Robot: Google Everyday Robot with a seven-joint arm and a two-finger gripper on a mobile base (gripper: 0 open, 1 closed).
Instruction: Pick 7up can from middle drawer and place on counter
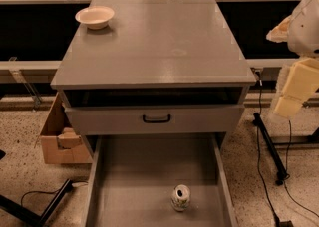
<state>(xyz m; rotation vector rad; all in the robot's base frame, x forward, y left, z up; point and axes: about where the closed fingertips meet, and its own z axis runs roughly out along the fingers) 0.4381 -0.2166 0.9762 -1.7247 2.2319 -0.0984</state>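
Observation:
The 7up can (180, 197), whitish with green markings and a silver top, stands upright on the floor of the open middle drawer (144, 171), near its front, right of centre. The drawer is pulled far out below the cabinet. The counter (154, 42) is the flat grey cabinet top with a faint ring mark. My gripper (289, 102) is at the right edge of the view, on a white and cream arm. It hangs beside the cabinet well above counter height, far above and to the right of the can.
A cream bowl (94, 17) sits on the counter's far left corner. A grey drawer front with a black handle (156, 118) sits above the open drawer. A cardboard box (57, 139) is on the floor at left. Black stand legs and cables (271, 151) lie at right.

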